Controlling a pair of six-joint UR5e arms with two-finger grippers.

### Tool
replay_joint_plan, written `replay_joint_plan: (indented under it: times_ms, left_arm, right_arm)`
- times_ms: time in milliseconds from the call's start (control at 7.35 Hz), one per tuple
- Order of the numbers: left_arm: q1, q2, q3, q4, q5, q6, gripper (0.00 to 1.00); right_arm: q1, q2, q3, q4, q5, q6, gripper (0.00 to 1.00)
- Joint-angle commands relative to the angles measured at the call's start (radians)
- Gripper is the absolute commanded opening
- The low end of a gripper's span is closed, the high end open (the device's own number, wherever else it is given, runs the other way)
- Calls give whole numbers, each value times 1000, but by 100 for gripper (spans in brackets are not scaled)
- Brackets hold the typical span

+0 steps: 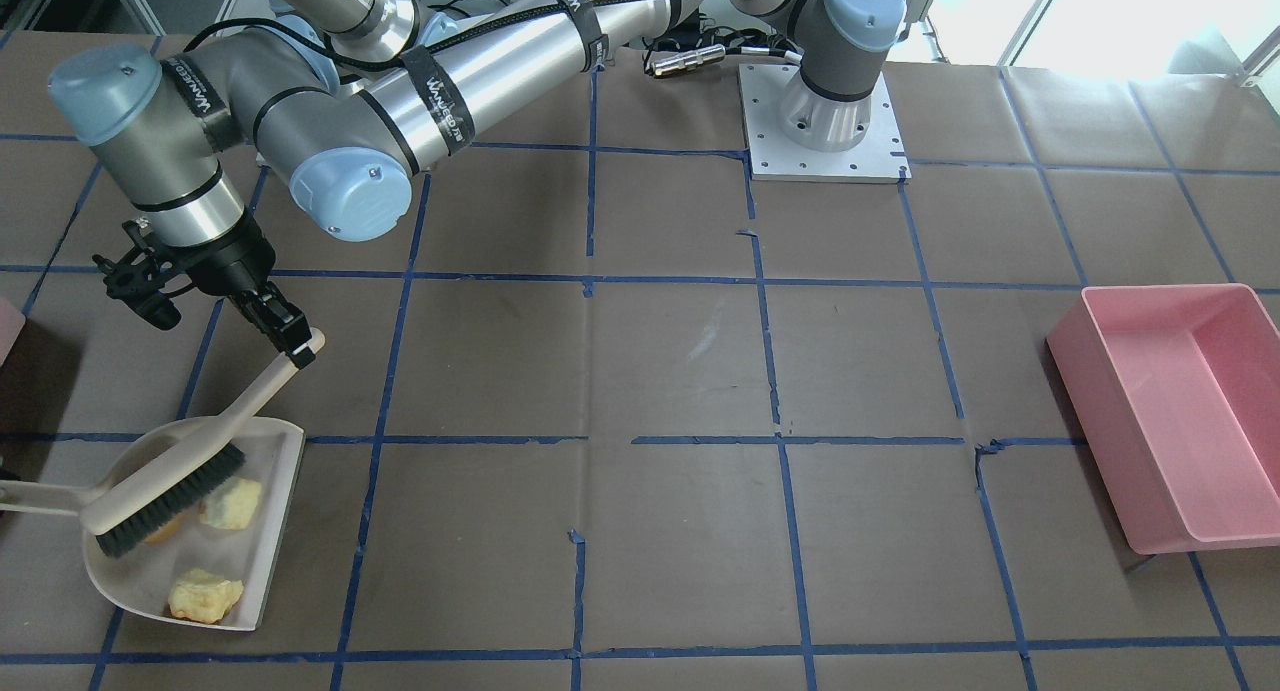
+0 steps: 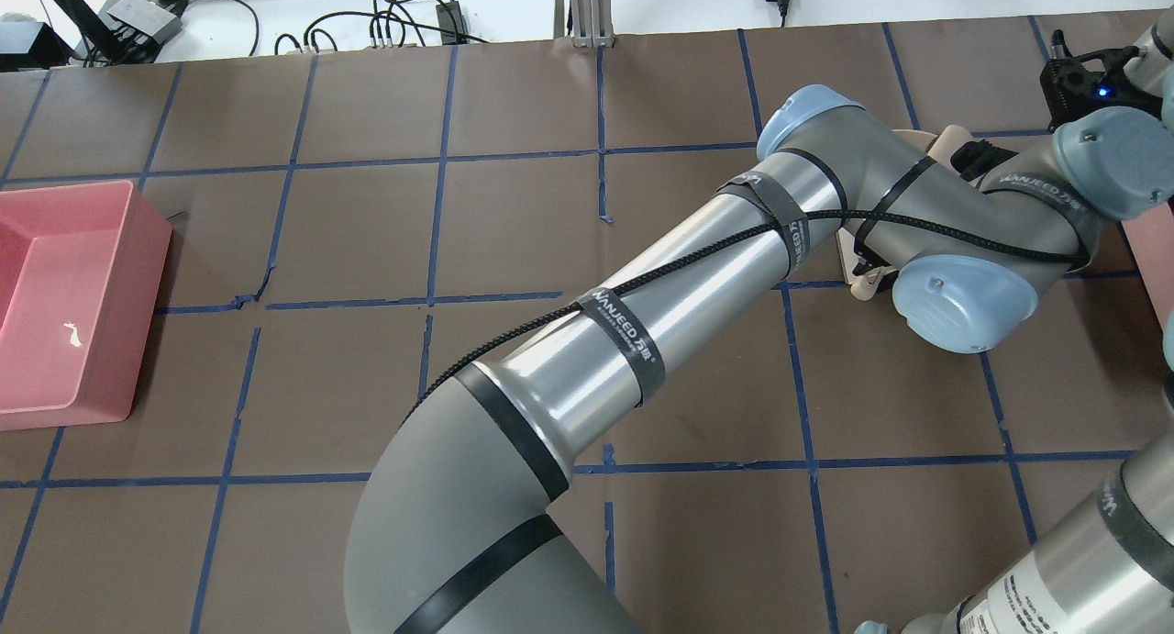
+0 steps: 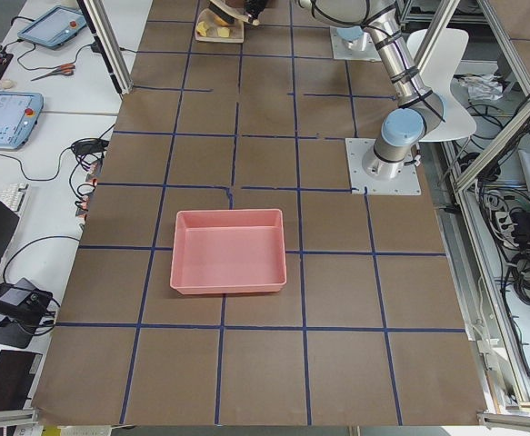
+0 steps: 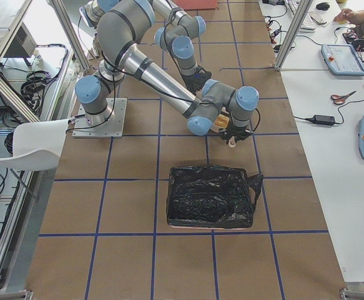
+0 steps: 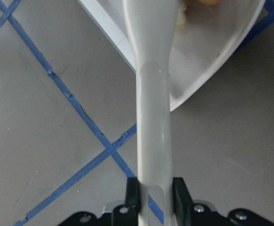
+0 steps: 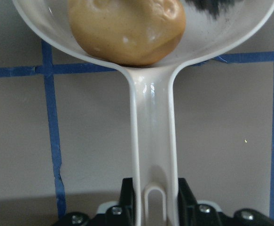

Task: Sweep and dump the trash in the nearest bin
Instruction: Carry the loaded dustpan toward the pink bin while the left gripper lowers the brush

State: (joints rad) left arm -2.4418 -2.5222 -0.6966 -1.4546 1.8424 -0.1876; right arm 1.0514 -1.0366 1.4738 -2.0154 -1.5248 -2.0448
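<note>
A white dustpan [image 1: 268, 556] lies on the table at the front-facing view's left. It holds two yellow-orange bread-like chunks [image 1: 232, 503] [image 1: 205, 596] and a tan potato-shaped lump [image 6: 127, 30], half hidden under the brush [image 1: 170, 501]. My left gripper [image 1: 298, 349] reaches across and is shut on the brush handle [image 5: 153, 117], with the bristles hovering over the pan. My right gripper [image 6: 151, 193] is shut on the dustpan handle [image 6: 153, 141]. Only a pale pink corner of the bin [image 1: 5, 326] shows in the front-facing view, just beyond the pan; its edge also shows in the overhead view [image 2: 1157, 267].
A large pink rectangular tub [image 1: 1170, 411] stands at the table's opposite end, far from the pan. The left arm's long silver link [image 2: 642, 331] spans the middle of the table. Blue tape lines grid the brown surface.
</note>
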Motion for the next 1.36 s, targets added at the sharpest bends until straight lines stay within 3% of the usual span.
replay_joint_plan:
  times_ms: [0, 272, 544, 680, 1224]
  left_arm:
    - [0, 14, -3, -3, 0, -3, 1]
    - [0, 98, -88, -30, 3, -44, 1]
    - [19, 329, -359, -78, -9, -125, 0]
    - [41, 420, -479, -73, -91, -180, 0]
    - [160, 721, -915, -75, -173, -227, 0]
  right_arm:
    - [-5, 1, 0, 0, 17, 1, 4]
    - [-5, 1, 0, 0, 17, 2, 4]
    - [-5, 3, 2, 0, 17, 0, 4]
    - [-5, 3, 2, -2, 17, 0, 4]
    - [-8, 6, -9, -2, 17, 3, 4]
